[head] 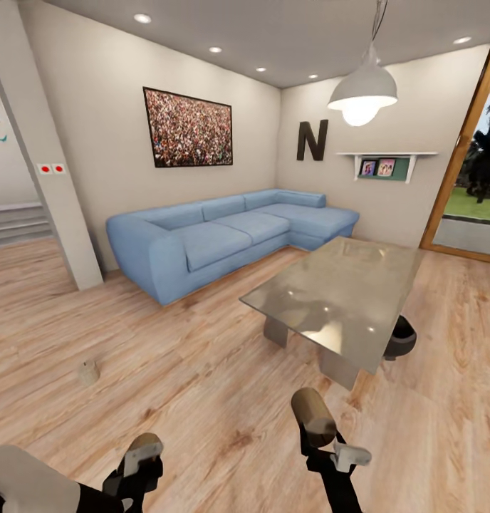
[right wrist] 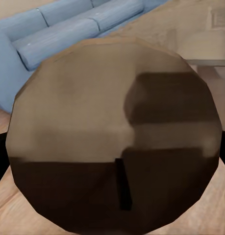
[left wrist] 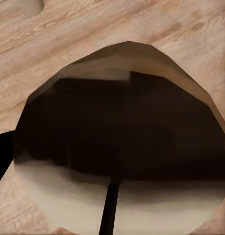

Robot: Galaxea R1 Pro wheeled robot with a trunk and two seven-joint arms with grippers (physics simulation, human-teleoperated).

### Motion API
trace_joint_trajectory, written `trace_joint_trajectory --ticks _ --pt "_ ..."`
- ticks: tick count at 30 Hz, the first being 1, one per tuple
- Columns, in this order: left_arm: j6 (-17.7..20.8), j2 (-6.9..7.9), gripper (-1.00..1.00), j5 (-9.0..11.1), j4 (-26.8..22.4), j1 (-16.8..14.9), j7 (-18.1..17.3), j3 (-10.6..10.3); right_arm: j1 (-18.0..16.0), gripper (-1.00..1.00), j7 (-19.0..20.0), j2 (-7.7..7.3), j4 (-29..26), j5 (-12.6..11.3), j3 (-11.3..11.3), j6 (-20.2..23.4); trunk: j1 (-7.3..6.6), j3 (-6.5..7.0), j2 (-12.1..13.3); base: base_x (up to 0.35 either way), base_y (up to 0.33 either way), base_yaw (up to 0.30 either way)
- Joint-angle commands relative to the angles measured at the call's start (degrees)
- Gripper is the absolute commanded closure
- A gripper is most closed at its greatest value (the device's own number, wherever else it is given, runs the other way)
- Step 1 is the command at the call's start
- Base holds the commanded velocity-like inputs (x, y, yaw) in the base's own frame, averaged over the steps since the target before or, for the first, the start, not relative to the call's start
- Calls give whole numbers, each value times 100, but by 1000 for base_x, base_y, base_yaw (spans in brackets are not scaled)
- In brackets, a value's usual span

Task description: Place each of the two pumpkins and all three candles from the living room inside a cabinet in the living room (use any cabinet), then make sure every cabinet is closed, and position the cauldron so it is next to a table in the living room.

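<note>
Head view: the right end effector pinches a candle above bare floor, near the coffee table's corner. The left end effector also grips a candle. A third candle stands on open floor; the cauldron sits beside the coffee table's edge. Wrist views: each held candle's end is close up.

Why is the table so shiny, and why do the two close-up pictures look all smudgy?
In the head view, the glossy table top mirrors the bright hanging lamp and ceiling spots as pale glare. In the left wrist view, a candle sits so close to the camera that it blurs into dark and tan patches. The right wrist view's candle is just as smeared.
</note>
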Motion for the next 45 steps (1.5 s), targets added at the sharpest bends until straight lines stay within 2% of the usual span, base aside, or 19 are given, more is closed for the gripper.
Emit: trace_joint_trajectory --ticks 1,4,8,11,12,13,16,19,20,22,23,25,28,30,33,36,38,42,45 --pt "10 -21 100 27 47 -3 14 -15 -4 100 12 -1 23 -59 18 -32 -23 12 39 0 0 -39" --pt "184 -133 100 66 396 159 -54 -15 -4 100 7 -9 80 -70 7 -44 -89 66 159 0 0 -163" --pt "708 -331 100 207 1010 349 -487 -15 -4 100 -2 -32 376 -81 -50 -81 -177 138 319 0 0 -242" --pt "1208 -414 100 655 1467 432 -1113 -14 -4 100 -3 -48 704 -85 -208 -255 -243 192 440 0 0 -260" --pt "1633 -435 100 955 1819 464 -1604 -13 -4 100 -4 -78 871 -86 -344 -363 -265 210 480 0 0 -263" --pt "2080 -446 100 1021 2225 504 -2058 -8 -4 100 -4 -139 1002 -90 -473 -421 -287 227 520 0 0 -263" --pt "2612 -455 100 1021 2882 721 -2571 25 -10 100 -4 -348 1192 -108 -720 -451 -353 273 640 0 0 -257" --pt "2694 -481 100 1021 3008 773 -2693 34 -110 100 -4 -557 1675 -108 -963 -432 -419 313 761 0 0 -114" --pt "2700 -561 100 1021 3030 787 -2717 36 -496 100 -4 -788 2239 -123 -1056 -444 -441 328 801 0 0 -9" --pt "2679 -627 100 1021 3032 790 -2718 37 -553 100 -6 -805 2320 -148 -1068 -452 -485 360 881 0 0 -5" --pt "2214 -834 100 1021 3033 935 -2686 36 -588 100 -47 -793 2377 -187 -1089 -470 -507 377 921 0 0 0" --pt "1902 -944 100 1021 3029 1017 -2670 31 -592 100 -87 -646 2380 -173 -1090 -472 -550 413 1001 0 0 0" --pt "1679 -964 100 1021 3031 1031 -2666 33 -593 100 -227 -602 2374 -169 -1094 -476 -616 467 1122 0 0 0" --pt "1253 -966 100 1021 3025 1041 -2651 31 -593 100 -302 -592 2366 -167 -1096 -485 -660 503 1202 0 0 0" --pt "89 -977 100 1021 3016 1403 -2581 26 -593 100 -342 -573 2374 -166 -1092 -491 -726 557 1322 0 0 0" --pt "-781 -976 100 1021 3016 1640 -2564 22 -593 100 -346 -565 2375 -166 -1089 -491 -792 611 1442 0 0 0" --pt "-1106 -976 100 1021 3015 1772 -2563 16 -593 100 -346 -568 2377 -166 -1090 -490 -836 647 1523 0 0 0" --pt "-1288 -973 100 1021 3021 2072 -2567 12 -593 100 -354 -597 2490 -166 -1110 -516 -924 718 1683 0 0 -4" --pt "-1301 -968 100 1021 3037 2282 -2573 5 -593 100 -355 -711 3131 -166 -1112 -1217 -990 772 1803 0 0 -178"
